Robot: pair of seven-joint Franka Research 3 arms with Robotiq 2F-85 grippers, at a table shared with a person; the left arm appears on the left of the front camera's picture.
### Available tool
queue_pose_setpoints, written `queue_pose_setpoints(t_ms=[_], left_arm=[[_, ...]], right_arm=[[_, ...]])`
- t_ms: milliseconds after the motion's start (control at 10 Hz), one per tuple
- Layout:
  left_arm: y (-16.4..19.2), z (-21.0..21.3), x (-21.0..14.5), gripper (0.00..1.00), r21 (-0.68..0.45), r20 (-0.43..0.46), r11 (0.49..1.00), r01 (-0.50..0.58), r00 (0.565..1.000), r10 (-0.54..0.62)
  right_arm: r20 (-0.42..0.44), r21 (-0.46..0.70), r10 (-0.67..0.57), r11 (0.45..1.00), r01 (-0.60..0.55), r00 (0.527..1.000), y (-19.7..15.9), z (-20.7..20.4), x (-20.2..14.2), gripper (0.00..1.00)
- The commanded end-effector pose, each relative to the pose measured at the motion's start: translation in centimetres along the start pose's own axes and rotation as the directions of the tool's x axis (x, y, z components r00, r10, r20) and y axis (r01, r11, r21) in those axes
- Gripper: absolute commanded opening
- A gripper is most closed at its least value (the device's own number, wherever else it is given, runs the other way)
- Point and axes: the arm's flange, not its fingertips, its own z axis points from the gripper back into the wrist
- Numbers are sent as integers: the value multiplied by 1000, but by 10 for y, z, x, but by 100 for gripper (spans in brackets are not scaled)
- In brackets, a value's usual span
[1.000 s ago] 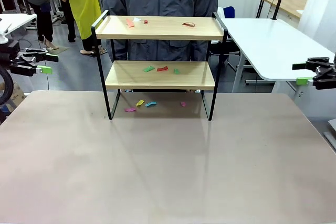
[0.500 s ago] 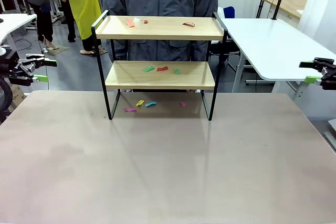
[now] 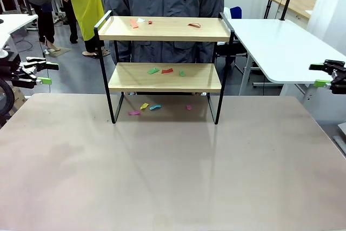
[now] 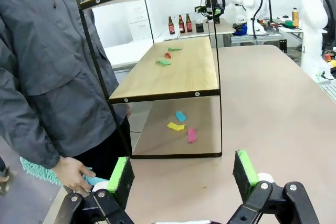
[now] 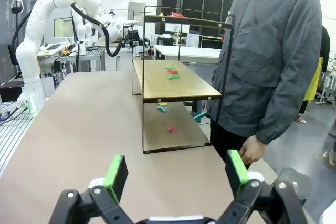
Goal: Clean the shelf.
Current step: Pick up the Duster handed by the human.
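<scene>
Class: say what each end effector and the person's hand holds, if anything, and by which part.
Left end effector and right end effector: open, holding nothing. The person's hand grips a teal duster by its handle end.

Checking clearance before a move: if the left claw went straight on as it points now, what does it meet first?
Likely the shelf, at the near end of its lower board, about dead ahead of the left claw. Nothing stands on the table between them; depth is unclear.
</scene>
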Motion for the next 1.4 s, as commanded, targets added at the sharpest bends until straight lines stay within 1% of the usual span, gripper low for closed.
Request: queue_pose_setpoints(t_ms=[0,300,400,1300], left_arm=[[0,-4,6,100,26,17,999,-22,1000,21],[-3,-2,11,100,34,49,999,-11,999,9],[1,-1,2,100,6,7,1000,-9,1000,9],[1,-1,2,100,6,7,1000,-9,1000,9]], right_arm=[[32,-8,38,999,-38,999,-5,2,0,100],[42,1,49,999,-49,998,-6,1,2,100],[6,0,6,1000,-6,1000,0,1,0,100],[6,0,6,1000,-6,1000,0,1,0,100]])
